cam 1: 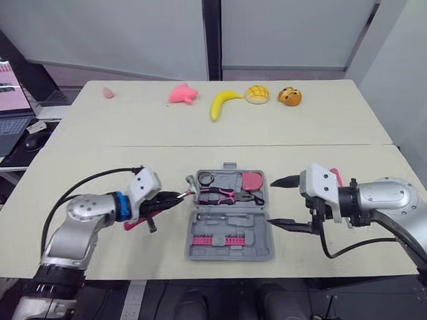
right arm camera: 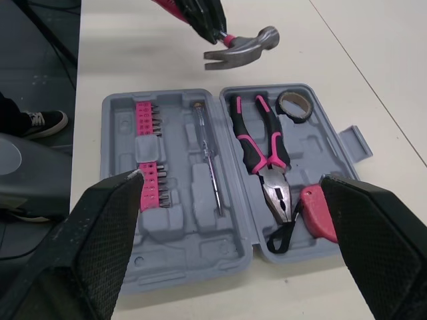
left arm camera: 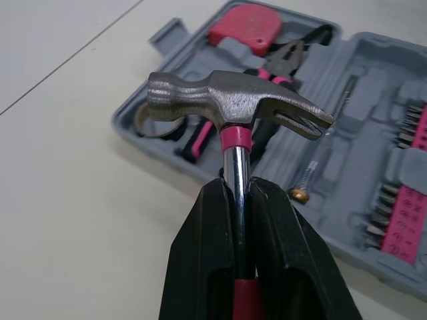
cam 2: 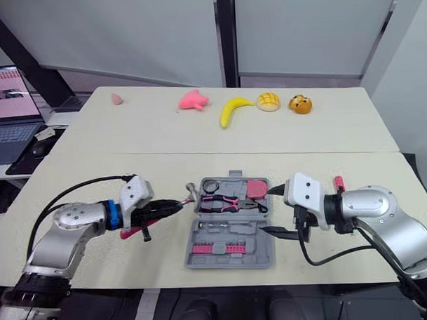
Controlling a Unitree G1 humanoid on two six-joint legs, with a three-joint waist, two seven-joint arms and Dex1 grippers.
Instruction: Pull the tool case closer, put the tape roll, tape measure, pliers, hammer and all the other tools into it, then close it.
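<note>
While left gripper (cam 1: 171, 199) clamps the pink-necked steel hammer (left arm camera: 237, 107) near its heavy head, shaft's probably slick; right gripper (cam 1: 274, 201) gapes wide.

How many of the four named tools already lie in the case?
3: tape roll at the far half's left, pliers beside it, tape measure at its right. Left gripper holds the hammer.

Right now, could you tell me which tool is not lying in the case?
The hammer: the left gripper clamps its shaft beside the tool case, whereas the pliers, tape roll and tape measure lie inside it.
</note>
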